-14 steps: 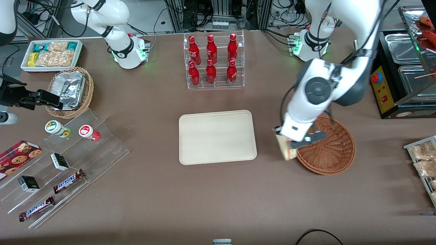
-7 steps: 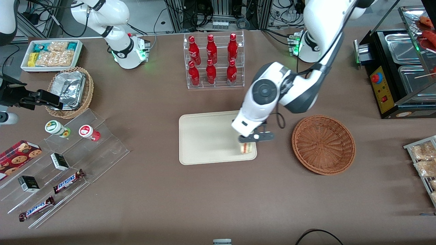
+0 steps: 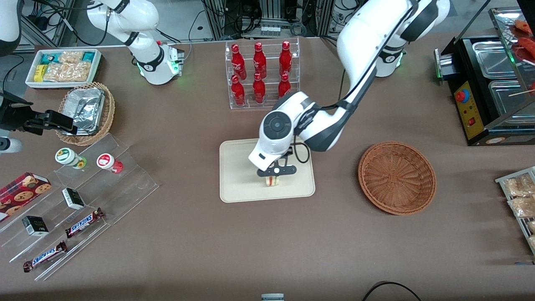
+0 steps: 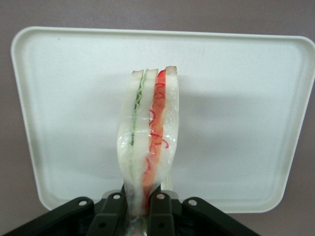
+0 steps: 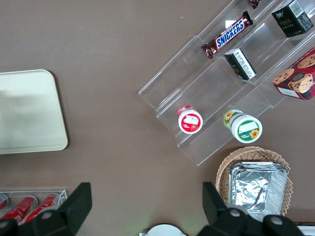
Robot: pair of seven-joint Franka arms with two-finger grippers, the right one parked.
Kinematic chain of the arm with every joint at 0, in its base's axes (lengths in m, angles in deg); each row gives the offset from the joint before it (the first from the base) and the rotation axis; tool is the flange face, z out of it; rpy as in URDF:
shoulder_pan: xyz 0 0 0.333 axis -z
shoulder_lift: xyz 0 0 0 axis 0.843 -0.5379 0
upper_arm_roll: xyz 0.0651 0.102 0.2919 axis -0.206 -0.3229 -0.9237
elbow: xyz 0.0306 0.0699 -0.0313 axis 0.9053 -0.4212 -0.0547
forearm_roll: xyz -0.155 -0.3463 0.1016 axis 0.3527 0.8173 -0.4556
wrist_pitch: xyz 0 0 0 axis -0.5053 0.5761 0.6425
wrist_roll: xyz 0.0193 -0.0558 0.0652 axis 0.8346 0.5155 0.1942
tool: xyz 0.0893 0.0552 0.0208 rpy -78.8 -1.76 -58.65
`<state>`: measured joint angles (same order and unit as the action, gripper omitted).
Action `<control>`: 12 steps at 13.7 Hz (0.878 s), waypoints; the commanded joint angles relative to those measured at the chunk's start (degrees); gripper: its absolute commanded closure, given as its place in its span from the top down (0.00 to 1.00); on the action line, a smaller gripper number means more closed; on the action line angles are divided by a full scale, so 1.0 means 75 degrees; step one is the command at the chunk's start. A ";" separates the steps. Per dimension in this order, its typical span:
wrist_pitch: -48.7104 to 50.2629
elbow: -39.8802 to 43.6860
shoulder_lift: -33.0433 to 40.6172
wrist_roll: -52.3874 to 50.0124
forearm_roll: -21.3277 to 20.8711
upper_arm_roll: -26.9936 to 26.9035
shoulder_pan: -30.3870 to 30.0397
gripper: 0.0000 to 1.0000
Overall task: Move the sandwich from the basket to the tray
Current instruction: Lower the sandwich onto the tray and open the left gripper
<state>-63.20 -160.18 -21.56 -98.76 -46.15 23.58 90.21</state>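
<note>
Because release is not yet due, the gripper [image 3: 273, 170] fingers [image 4: 157, 206] grasp the sandwich [image 4: 147, 132] on edge above the tray [image 3: 238, 184]. Basket [image 3: 397, 177]: vacant, toward the working arm's end of the tabletop.

brown table [image 3: 188, 234], tray [image 3: 238, 184], basket [image 3: 397, 177]

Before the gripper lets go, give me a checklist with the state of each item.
1. Gripper shut on the sandwich: ok.
2. Sandwich over the tray, inside its rim: ok.
3. Tray bare under the sandwich: ok.
4. Sandwich touching the tray: cannot tell.
5. Basket holds nothing: ok.
6. Bottle rack apart from the gripper: ok.
</note>
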 commanded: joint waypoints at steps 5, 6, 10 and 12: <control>0.0212 0.0791 -0.0755 -0.0778 -0.0707 -0.0115 0.0391 0.00; 0.0165 0.0791 -0.0791 -0.0848 -0.0836 -0.0115 0.0426 0.00; 0.0130 0.0779 -0.0849 -0.1211 -0.0849 -0.0115 0.0507 0.00; 0.0048 0.0779 -0.0873 -0.1283 -0.0860 -0.0115 0.0531 0.06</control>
<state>-63.25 -156.75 -26.86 -106.39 -51.53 23.47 92.83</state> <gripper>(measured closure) 0.846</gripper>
